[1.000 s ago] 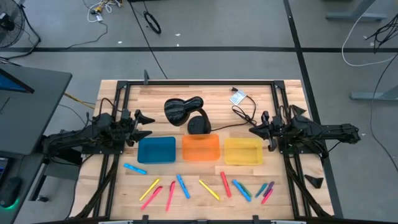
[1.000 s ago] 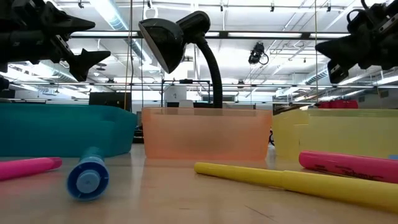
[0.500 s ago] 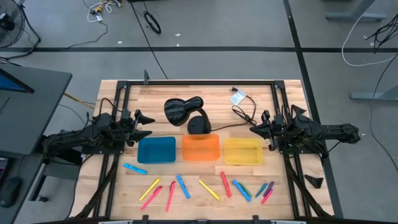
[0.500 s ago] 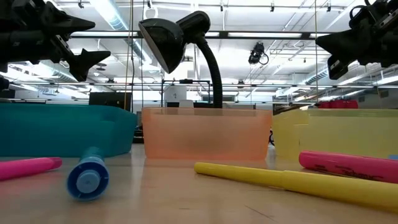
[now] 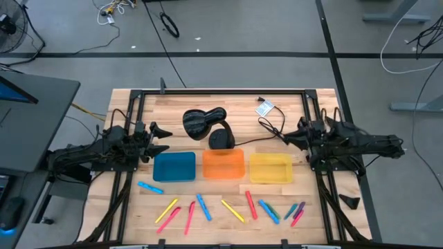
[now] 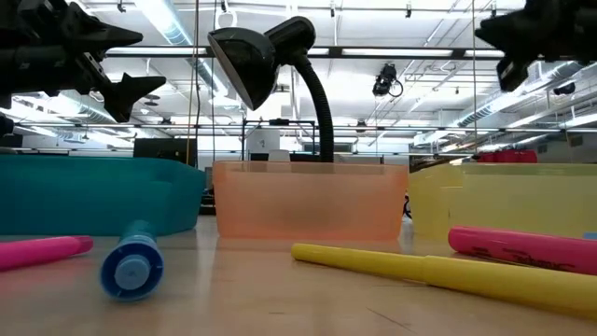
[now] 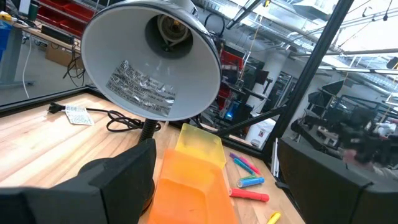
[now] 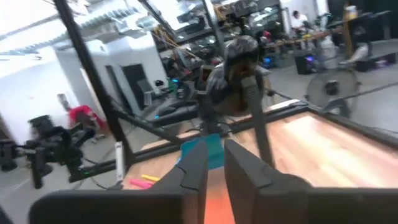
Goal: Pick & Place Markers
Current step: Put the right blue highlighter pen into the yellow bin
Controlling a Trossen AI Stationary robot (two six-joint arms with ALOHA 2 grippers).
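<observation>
Several markers lie flat on the near part of the wooden table: a blue one [image 5: 149, 187], a yellow one [image 5: 166, 210], pink ones [image 5: 190, 216], a yellow one [image 5: 232, 210], a red one [image 5: 250, 205], and a mixed cluster [image 5: 296, 211]. The low view shows a blue marker [image 6: 132, 266] and a yellow one [image 6: 448, 273] close up. My left gripper [image 5: 160, 139] is open and empty, above the table's left side, beyond the blue tray. My right gripper [image 5: 291, 136] is slightly open and empty, above the right side, beyond the yellow tray; it also shows in the low view [image 6: 536, 37].
A blue tray [image 5: 174, 167], an orange tray [image 5: 223, 164] and a yellow tray [image 5: 270, 168] stand in a row mid-table. A black desk lamp [image 5: 204, 123] stands behind them, its cable [image 5: 270, 128] running to the far right. Black rails [image 5: 208, 91] frame the table.
My right gripper has risen and moved a little toward the table's far edge and right edge, away from the yellow tray. The markers and trays have stayed in place.
</observation>
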